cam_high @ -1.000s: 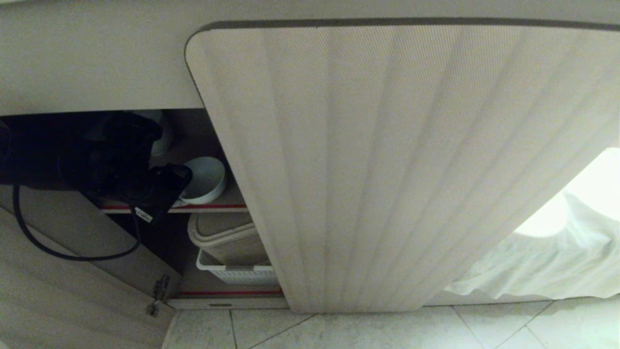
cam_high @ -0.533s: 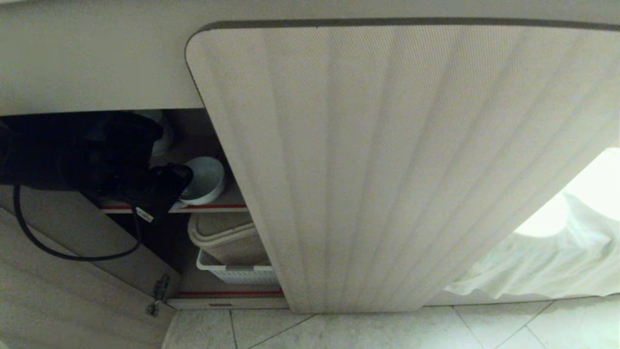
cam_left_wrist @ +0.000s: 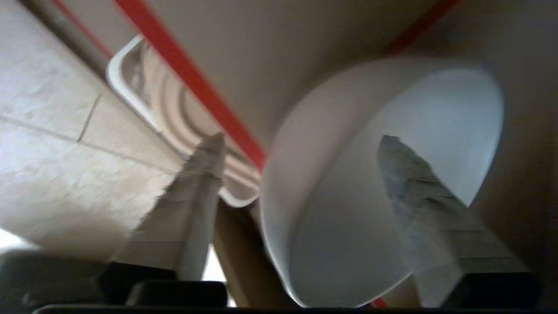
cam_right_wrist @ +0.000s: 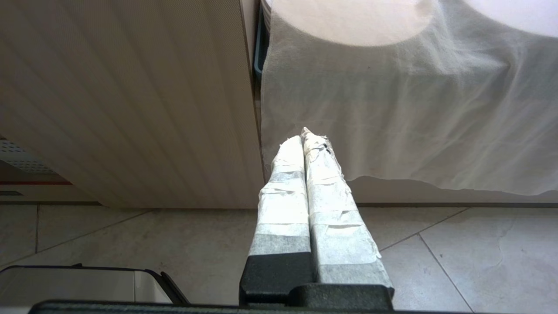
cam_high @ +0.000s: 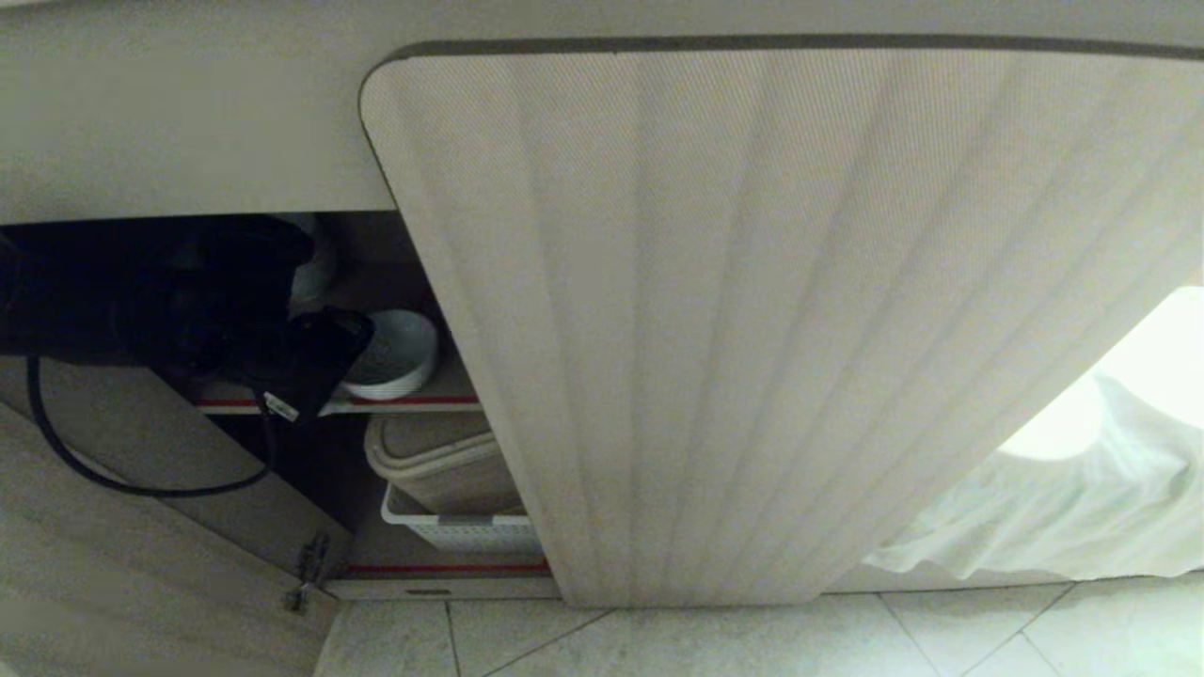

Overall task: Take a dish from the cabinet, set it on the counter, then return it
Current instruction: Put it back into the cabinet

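The dish (cam_high: pixel 400 353), a small white bowl, sits on the upper shelf (cam_high: pixel 414 401) of the cabinet (cam_high: pixel 752 329), just behind the shelf's red edge line. My left arm (cam_high: pixel 188 301) reaches into the cabinet from the left. In the left wrist view my left gripper (cam_left_wrist: pixel 301 144) is open astride the rim of the dish (cam_left_wrist: pixel 348 183). One taped finger (cam_left_wrist: pixel 409 174) is inside the dish, the other (cam_left_wrist: pixel 205 174) outside, and both stand clear of the rim. My right gripper (cam_right_wrist: pixel 303 135) is shut and empty, parked low before the closed door. The counter is out of view.
On the lower shelf a beige bin (cam_high: pixel 442 465) stands in a white basket (cam_high: pixel 461 534). The left door (cam_high: pixel 141 564) hangs open, with a hinge (cam_high: pixel 308 569) at its corner. A black cable (cam_high: pixel 141 489) loops below my left arm. White cloth (cam_high: pixel 1053 508) hangs at the right above the tiled floor (cam_high: pixel 752 639).
My left gripper has opened and let go of the dish's rim. The dish has dropped from a tilt to sit flat on the shelf. The right arm has not moved.
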Available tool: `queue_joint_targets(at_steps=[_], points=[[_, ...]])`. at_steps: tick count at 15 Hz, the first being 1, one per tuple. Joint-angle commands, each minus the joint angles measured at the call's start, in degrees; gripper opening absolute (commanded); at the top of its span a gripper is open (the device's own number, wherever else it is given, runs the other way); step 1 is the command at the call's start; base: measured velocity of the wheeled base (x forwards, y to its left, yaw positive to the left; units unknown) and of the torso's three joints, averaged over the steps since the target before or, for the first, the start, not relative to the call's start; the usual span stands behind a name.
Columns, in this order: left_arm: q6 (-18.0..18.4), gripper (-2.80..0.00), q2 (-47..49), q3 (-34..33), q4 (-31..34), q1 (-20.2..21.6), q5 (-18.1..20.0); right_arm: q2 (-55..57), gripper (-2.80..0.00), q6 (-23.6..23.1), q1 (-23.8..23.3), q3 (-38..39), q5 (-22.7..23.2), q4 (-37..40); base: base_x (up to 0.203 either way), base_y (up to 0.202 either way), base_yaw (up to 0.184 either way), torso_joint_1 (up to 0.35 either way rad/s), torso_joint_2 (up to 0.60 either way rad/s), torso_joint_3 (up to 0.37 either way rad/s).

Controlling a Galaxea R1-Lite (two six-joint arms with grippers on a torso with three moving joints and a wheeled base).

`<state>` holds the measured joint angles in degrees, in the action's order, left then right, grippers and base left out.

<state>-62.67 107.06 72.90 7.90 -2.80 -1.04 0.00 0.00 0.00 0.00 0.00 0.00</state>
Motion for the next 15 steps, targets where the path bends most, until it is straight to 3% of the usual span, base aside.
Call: queue_joint_targets(at_steps=[1, 15], points=[[-0.3, 0.00, 0.0, 0.2, -0.6, 0.0, -0.1, 0.0, -2.80, 0.0, 0.1, 0.0, 0.0, 0.0, 0.000, 0.000, 0.000, 0.000, 0.00, 0.000], [-2.3, 0.00, -0.6, 0.5, -1.0, 0.0, -1.4, 0.0, -2.80, 0.0, 0.0, 0.0, 0.0, 0.0, 0.000, 0.000, 0.000, 0.000, 0.00, 0.000]])
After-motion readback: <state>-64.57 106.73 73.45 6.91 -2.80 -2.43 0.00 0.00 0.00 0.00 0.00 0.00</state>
